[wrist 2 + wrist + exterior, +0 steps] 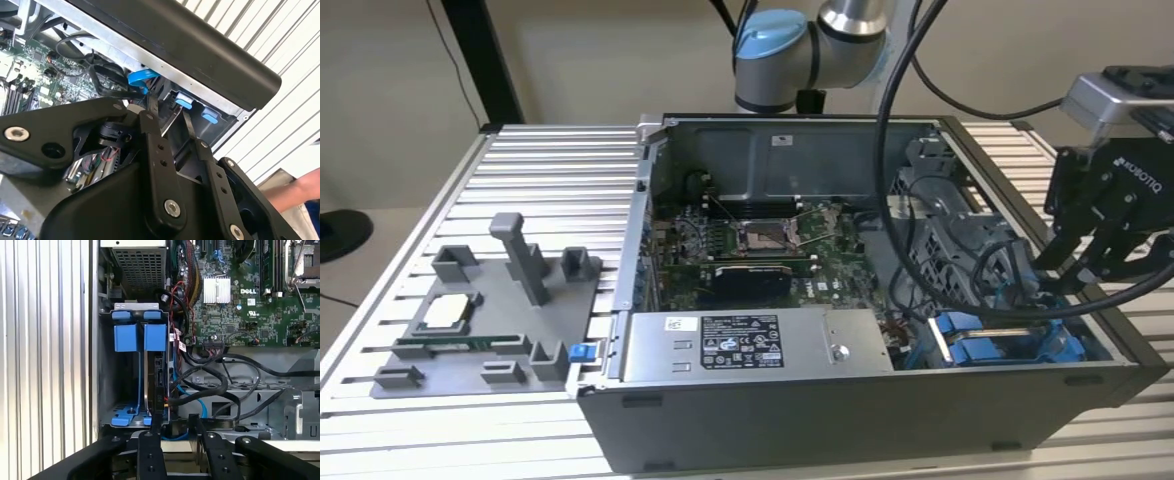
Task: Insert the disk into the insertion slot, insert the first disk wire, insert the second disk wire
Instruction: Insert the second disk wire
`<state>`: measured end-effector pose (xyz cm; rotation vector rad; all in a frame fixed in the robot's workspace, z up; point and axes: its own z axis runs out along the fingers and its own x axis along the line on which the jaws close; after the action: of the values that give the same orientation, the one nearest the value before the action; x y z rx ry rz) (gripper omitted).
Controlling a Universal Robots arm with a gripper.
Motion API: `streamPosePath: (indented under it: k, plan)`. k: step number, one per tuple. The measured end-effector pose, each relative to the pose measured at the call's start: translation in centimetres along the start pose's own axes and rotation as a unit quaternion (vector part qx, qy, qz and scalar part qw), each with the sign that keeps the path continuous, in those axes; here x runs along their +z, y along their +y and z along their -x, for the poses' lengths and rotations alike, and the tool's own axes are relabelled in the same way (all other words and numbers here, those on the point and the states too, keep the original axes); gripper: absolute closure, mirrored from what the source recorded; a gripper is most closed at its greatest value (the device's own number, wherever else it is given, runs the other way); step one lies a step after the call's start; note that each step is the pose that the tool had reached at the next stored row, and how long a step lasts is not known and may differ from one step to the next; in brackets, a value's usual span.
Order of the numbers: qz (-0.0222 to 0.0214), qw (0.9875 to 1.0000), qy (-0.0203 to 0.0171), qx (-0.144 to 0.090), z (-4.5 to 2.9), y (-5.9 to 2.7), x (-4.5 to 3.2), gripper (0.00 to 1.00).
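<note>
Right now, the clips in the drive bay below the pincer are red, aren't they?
No. The clips in the bay below the pincer are blue, not red; the first wrist view shows it.

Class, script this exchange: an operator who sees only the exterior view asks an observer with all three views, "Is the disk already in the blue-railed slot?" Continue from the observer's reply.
Observer: Yes. In the first wrist view the disk stands on edge in the insertion slot, under the blue tab nearer the motherboard.
Operator: Any wires near it?
Observer: A blue cable curls beside it, among black ones.
Operator: Anyone close?
Observer: The second wrist view shows a person's forearm beyond the case.
</note>
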<state>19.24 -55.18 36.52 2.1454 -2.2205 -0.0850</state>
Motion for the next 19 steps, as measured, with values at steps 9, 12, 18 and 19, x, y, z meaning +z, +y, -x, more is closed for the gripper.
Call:
streamPosePath:
  k: [9, 12, 18, 19]
  plan:
    - [0.0112, 0.9999, 0.0001, 0.004, -0.03, -0.70, 0.17, 0.00]
    - [0.0148, 0.9999, 0.0001, 0.005, -0.03, -0.92, 0.32, 0.00]
    - [0.0204, 0.9998, -0.0014, 0.006, -0.55, -0.96, 0.45, 0.00]
    - [0.0210, 0.9998, -0.0016, 0.006, -0.70, -0.97, 0.45, 0.00]
